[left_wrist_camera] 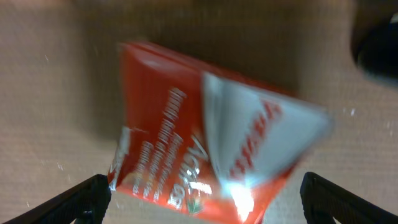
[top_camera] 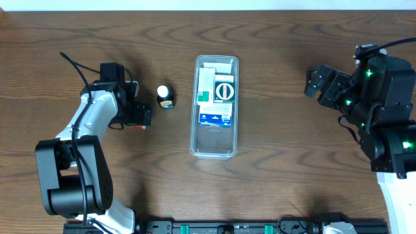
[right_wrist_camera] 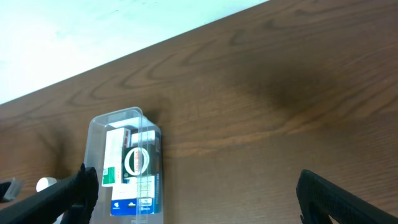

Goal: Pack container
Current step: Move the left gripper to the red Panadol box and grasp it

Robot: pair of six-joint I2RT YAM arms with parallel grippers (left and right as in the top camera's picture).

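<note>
Container (top_camera: 213,146) first: the clear tub lies lengthwise at the middle of the wooden table (top_camera: 292,162), its long sides running away from the arms.

Over on the left, the left arm (top_camera: 91,123) bends in toward the centre. Its left gripper (left_wrist_camera: 205,185) is down low over a red packet (left_wrist_camera: 168,137) with a silvery white panel and red lettering. The two black fingers (left_wrist_camera: 81,199) stand wide apart, one at each side of the packet. They aren't clamped on it, and whether either one touches it I can't make out. The packet is tilted and rather blurred in the wrist view.

Just right of that gripper stands a small bottle (top_camera: 165,96) with a white cap, upright, near the tub's left wall but apart from it.

Inside the tub, packed toward the far end, are a white-and-green box (top_camera: 206,88), a dark item with a round white label (top_camera: 224,91) and a blue-and-white box (top_camera: 215,116). The near end is bare plastic.

On the right, the right gripper (right_wrist_camera: 198,180) is well clear of the tub with its jaws spread wide, holding nothing.
</note>
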